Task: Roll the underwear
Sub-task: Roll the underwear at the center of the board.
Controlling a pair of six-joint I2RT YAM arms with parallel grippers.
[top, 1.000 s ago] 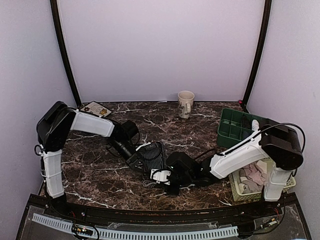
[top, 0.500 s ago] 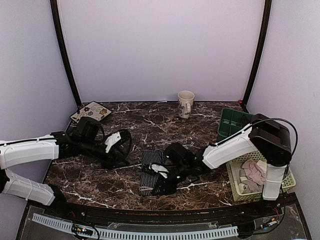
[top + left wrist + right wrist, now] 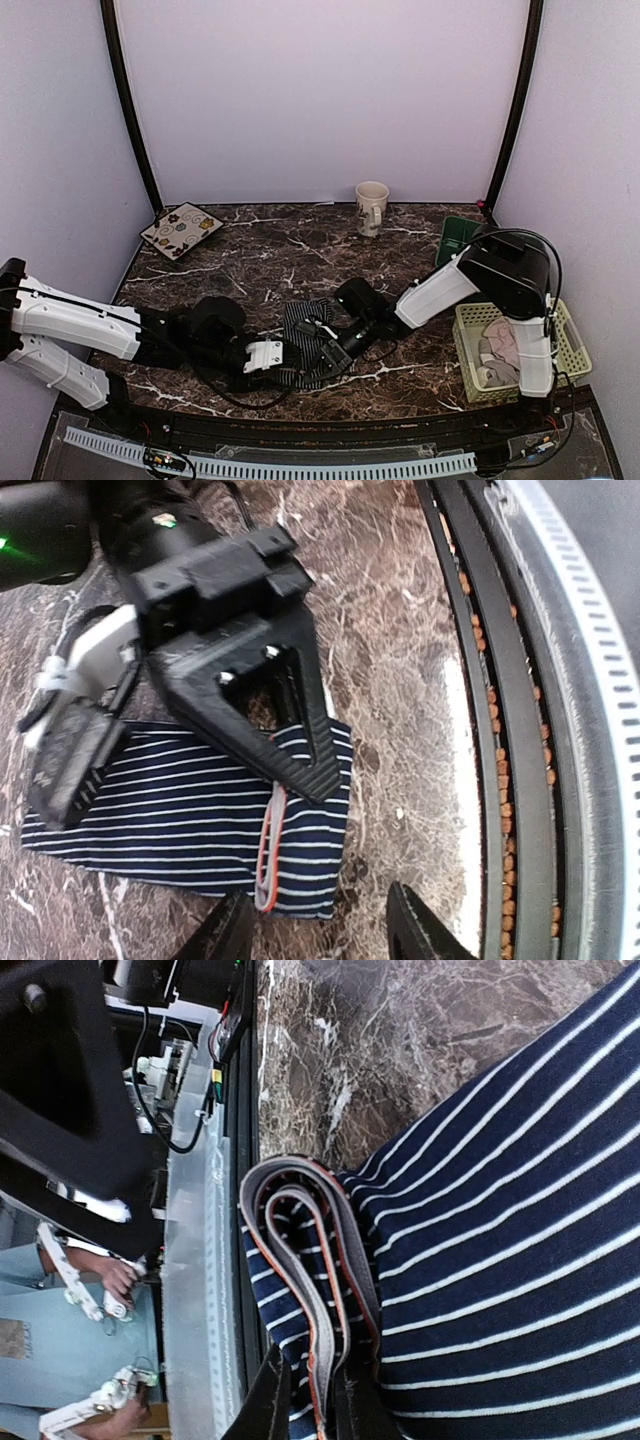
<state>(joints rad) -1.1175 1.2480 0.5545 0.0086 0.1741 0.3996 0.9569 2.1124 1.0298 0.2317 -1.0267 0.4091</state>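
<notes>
Two pincers meet at the near edge of the underwear [image 3: 170, 815], which lies spread on the tabletop [image 3: 250, 260] in front of the arms, about the middle. The right pincer [image 3: 310, 1405] is clamped narrow on the doubled-over waistband, with the red-edged elastic pinched between its fingers. That hold looks meant to keep the first fold from springing open, so a roll can start from this end. The left pincer [image 3: 320, 935] sits low, reaching from the left, its fingers apart with nothing held between them. The garment's near corner lies just ahead of those fingers and close beside the right pincer's tips, touching neither left finger. It seems placed there to take the folded edge next to its partner.
</notes>
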